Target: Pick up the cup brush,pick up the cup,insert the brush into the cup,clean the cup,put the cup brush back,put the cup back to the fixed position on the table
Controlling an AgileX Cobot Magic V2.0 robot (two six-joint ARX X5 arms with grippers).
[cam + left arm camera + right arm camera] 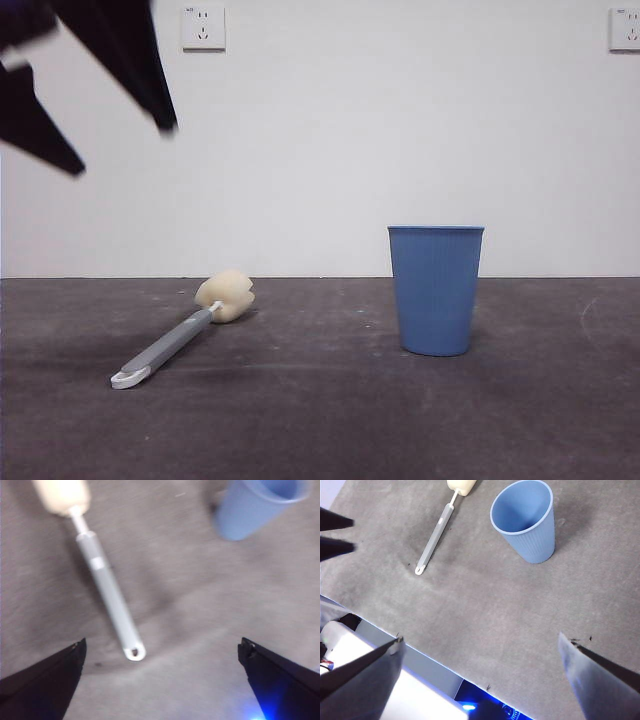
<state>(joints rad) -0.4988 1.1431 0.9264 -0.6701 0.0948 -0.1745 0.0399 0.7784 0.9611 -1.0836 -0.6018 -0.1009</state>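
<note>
Dark grey and mottled, the surface (330,420) ran back to a plain white wall carrying two sockets (203,28); any print on them was too small to read. The brush (180,335) lay flat on the surface, well apart from the cup (435,290), its long axis slanted: sponge head toward the wall, white loop toward the near edge. The cup stood upright, mouth up. The left claw (160,680) hung above the brush's loop end, jaws wide apart and empty. The right claw (480,680) hung high near the surface's edge, jaws apart too.
</note>
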